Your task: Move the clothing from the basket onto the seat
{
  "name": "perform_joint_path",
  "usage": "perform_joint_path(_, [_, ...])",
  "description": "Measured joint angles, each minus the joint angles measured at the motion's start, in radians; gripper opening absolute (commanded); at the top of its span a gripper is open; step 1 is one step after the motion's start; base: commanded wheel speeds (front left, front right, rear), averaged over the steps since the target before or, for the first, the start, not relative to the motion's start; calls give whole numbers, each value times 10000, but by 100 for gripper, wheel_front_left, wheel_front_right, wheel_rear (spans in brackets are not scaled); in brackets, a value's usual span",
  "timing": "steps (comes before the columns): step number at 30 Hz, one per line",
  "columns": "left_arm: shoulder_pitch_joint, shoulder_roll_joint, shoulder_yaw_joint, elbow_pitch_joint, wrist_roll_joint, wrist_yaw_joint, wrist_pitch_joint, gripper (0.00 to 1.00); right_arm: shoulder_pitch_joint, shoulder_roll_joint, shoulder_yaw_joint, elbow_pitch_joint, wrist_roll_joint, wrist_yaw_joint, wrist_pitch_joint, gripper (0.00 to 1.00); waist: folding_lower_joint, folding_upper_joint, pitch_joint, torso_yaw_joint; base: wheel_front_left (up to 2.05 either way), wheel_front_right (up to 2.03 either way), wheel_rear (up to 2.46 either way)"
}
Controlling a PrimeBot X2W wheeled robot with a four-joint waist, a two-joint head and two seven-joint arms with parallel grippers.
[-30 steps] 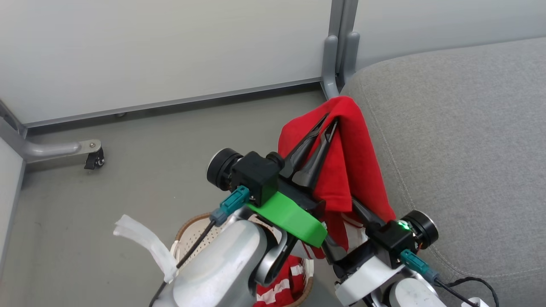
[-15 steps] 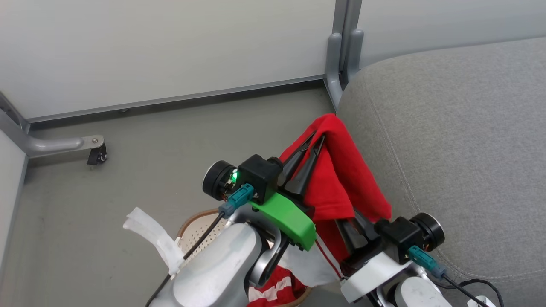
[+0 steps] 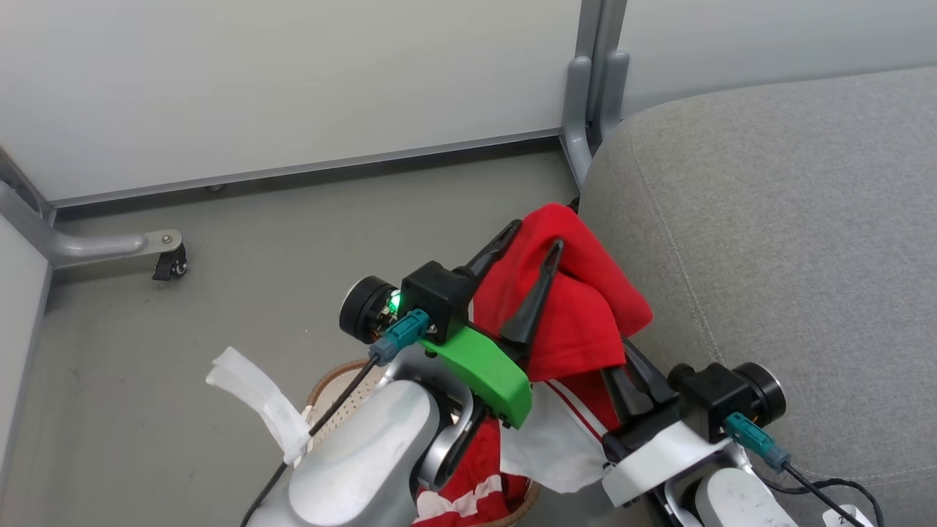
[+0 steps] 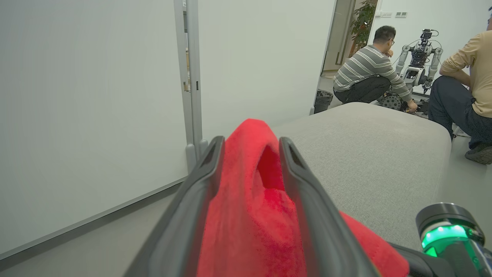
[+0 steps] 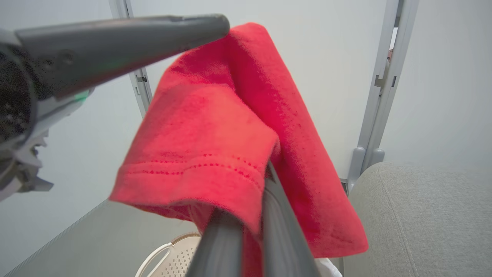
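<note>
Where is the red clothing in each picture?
Head view: red clothing in the middle, beside the grey seat.
Left wrist view: red clothing at the bottom middle.
Right wrist view: red clothing in the middle.
Shared landmark: the grey seat, right of it in every view.

A pale partition [image 3: 293, 88] stands on a grey floor [image 3: 256, 234], its panels joined at a grey post [image 3: 596, 73]. A black caster [image 3: 170, 263] sits under a metal leg at the left. Beyond, a person in stripes [image 4: 369, 73] crouches beside another robot [image 4: 419, 57]. A person in tan [image 4: 469, 77] sits nearby, with a plant [image 4: 363, 23] behind them.
</note>
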Motion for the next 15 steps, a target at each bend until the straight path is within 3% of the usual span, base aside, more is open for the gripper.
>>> perform_joint_path(15, [-18, 169, -54, -65, -73, 56, 77, 100, 44, 13, -221, -71, 2, -2, 0, 0, 0, 0, -8, -52, 0, 0, 0])
